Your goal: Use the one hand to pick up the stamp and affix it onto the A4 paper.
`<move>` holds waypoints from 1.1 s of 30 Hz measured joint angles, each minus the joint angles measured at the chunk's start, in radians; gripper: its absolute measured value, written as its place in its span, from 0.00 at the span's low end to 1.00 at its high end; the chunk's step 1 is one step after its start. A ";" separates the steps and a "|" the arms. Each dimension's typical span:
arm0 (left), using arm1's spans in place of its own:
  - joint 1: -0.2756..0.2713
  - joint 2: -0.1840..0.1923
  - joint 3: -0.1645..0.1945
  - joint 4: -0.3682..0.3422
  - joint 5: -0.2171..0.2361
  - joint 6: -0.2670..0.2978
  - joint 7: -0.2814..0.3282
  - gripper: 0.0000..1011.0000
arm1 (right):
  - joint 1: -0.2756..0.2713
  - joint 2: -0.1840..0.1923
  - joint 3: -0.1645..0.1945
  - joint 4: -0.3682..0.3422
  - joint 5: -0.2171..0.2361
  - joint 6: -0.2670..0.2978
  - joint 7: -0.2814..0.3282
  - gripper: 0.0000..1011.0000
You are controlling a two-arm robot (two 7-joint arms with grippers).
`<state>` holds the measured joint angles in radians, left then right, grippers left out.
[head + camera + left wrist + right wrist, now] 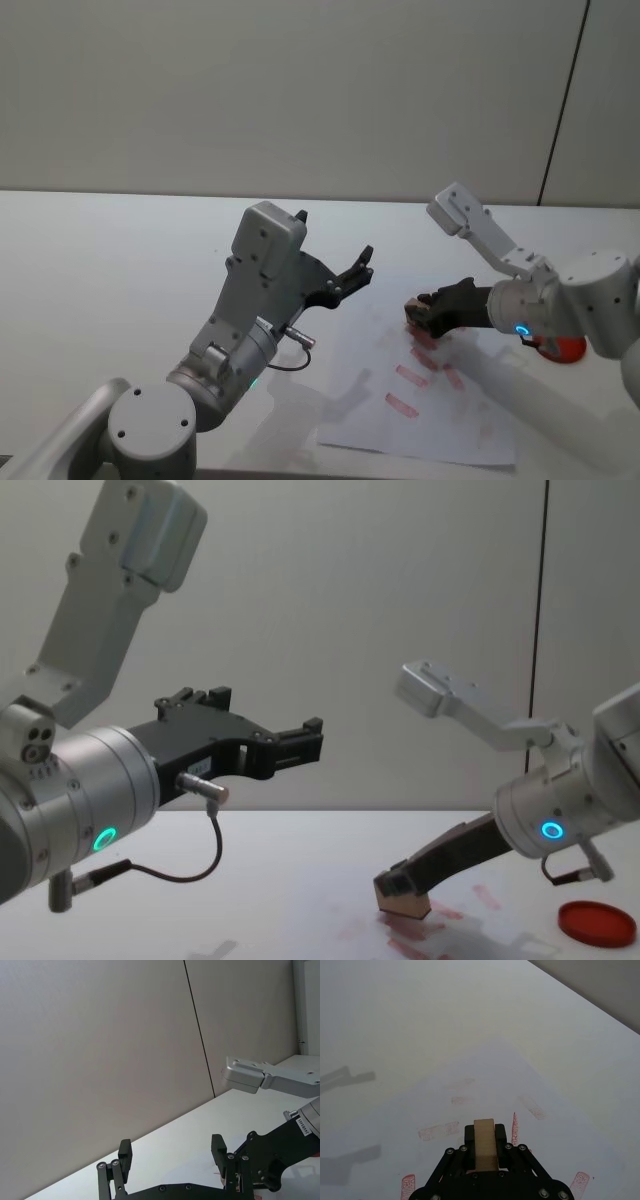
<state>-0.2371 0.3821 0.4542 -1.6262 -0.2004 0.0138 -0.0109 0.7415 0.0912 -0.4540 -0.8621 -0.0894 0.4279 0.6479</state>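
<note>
Tan wood shows between the black fingers of the right hand (485, 1132). It is the stamp (485, 1152), a small rectangular block pinched by two opposite sides. The fingers are drawn in snug against it, and one end of the block reaches just past the fingertips.

In the chest view the right hand (402, 882) slants down from its blue-ringed wrist toward the bench (300, 900). The stamp (403, 908) sits at the hand's lowest tip, tilted a little. Its bottom face is down at the A4 paper (450, 430), over the far part of the sheet. Whether it presses on the paper or hangs just clear of it I cannot tell.

Short red stamp marks (411, 376) lie on the sheet on the near side of the stamp. In the right wrist view more of them fan out around the hand, some faint and some sharp.

The round red ink pad (596, 921) lies on the bench to the right of the paper, partly behind the right wrist in the head view and apart from the stamp.

The left hand (355, 272) is raised above the bench to the left of the paper, well apart from the stamp. Its fingers (125, 1160) are spread wide and hold nothing.
</note>
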 joint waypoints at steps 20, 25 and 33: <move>0.000 0.000 0.000 0.000 0.000 0.000 0.000 0.99 | -0.009 0.006 -0.005 -0.003 0.004 0.008 -0.007 0.22; 0.000 0.000 0.000 0.000 0.000 0.000 0.000 0.99 | -0.011 0.008 -0.006 -0.004 0.004 0.009 -0.008 0.22; 0.000 0.000 0.000 0.000 0.000 0.000 0.000 0.99 | -0.016 0.012 -0.008 -0.008 0.003 0.012 -0.010 0.22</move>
<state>-0.2371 0.3821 0.4542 -1.6262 -0.2004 0.0138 -0.0109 0.7259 0.1033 -0.4617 -0.8699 -0.0861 0.4397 0.6376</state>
